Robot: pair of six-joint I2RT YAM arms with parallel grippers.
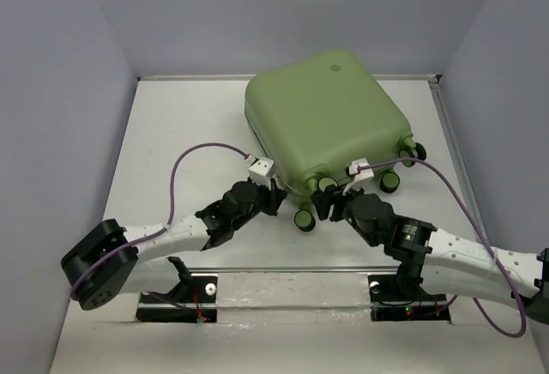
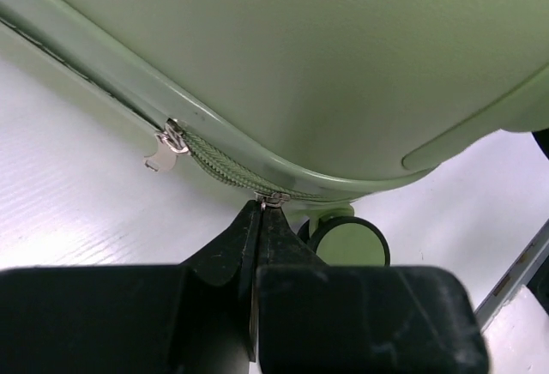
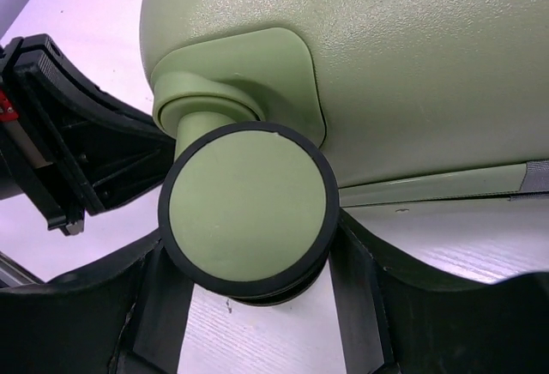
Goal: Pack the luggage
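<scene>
The light-green luggage [image 1: 326, 117] lies closed and flat on the white table, wheels toward me. My left gripper [image 1: 276, 196] is at its near corner. In the left wrist view this gripper [image 2: 257, 211] is shut, with a small metal zipper pull [image 2: 273, 198] pinched at its tips on the green zipper seam. A second zipper slider [image 2: 174, 138] sits further left on the seam. My right gripper [image 1: 328, 202] is at a near wheel. In the right wrist view its fingers [image 3: 356, 288] press both sides of the green-and-black wheel [image 3: 247, 207].
Other wheels [image 1: 390, 181] stick out at the luggage's near right side. Grey walls enclose the table [image 1: 171, 134] at left, back and right. A metal rail [image 1: 292, 269] runs along the near edge. The left gripper's body shows in the right wrist view [image 3: 60, 159].
</scene>
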